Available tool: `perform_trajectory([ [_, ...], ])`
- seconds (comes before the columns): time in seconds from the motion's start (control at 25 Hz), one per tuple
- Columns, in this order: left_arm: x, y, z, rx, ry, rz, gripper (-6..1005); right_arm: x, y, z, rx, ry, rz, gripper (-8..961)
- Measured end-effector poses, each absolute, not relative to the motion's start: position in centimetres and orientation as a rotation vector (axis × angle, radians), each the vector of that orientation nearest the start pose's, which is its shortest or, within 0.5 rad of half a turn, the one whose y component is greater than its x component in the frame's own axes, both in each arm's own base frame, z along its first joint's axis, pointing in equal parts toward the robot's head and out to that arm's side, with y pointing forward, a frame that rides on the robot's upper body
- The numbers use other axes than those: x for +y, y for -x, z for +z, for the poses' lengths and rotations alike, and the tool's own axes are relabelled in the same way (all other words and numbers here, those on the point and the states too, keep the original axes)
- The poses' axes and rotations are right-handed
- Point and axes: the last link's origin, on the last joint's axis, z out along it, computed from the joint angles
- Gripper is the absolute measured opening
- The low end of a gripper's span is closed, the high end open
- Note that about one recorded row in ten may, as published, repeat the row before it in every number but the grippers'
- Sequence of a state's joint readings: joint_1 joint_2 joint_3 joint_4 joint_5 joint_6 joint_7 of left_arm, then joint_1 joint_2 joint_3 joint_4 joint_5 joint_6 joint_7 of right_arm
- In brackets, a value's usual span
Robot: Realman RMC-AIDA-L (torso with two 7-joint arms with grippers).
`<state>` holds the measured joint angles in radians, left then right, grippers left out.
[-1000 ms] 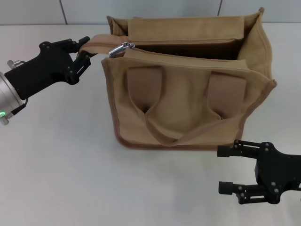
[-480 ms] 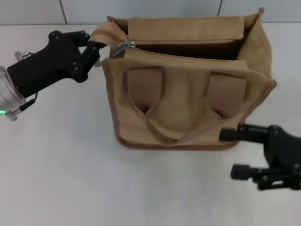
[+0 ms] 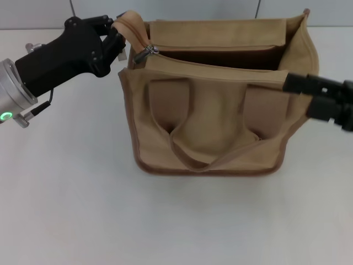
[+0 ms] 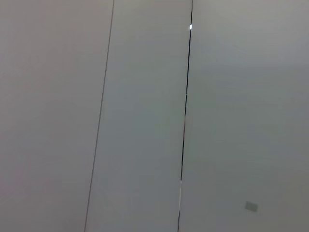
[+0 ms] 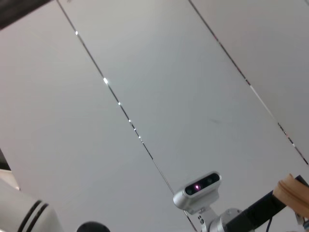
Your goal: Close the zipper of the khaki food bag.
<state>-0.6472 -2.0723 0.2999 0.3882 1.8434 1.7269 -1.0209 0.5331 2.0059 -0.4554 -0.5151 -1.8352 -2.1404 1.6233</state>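
The khaki food bag (image 3: 212, 118) stands upright mid-table, its top open. The zipper's silver slider (image 3: 144, 53) sits at the bag's left top corner. My left gripper (image 3: 115, 34) is at the bag's back left corner. It is shut on the khaki zipper tape end (image 3: 131, 25) and holds it raised in a loop. That tape end also shows far off in the right wrist view (image 5: 292, 191). My right gripper (image 3: 300, 95) is open and hovers at the bag's right front top corner, holding nothing. The left wrist view shows only wall panels.
The bag's brown strap handle (image 3: 190, 157) hangs down its front. White tabletop (image 3: 83, 210) lies in front of and left of the bag. A grey panelled wall (image 3: 193, 8) stands behind. The robot's left wrist camera (image 5: 198, 188) shows in the right wrist view.
My left gripper has moved back and toward the bag, lifting the tape end into a loop. My right gripper has risen from the front right of the table to the bag's right top corner.
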Motion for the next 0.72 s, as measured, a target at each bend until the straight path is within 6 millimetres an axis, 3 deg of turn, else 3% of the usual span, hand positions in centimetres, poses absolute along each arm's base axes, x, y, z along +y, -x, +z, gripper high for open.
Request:
perform_trajectory([
  [0.48, 35.2, 21.1, 1.0, -0.316, 2.373, -1.315, 26, 32.2, -20.9, 5.6, 1.137, 2.728, 1.484, 814],
  [0.72, 35.3, 20.7, 0.7, -0.318, 2.377, -1.337, 26, 33.4, -19.8, 5.2, 1.159, 2.759, 1.437, 812],
])
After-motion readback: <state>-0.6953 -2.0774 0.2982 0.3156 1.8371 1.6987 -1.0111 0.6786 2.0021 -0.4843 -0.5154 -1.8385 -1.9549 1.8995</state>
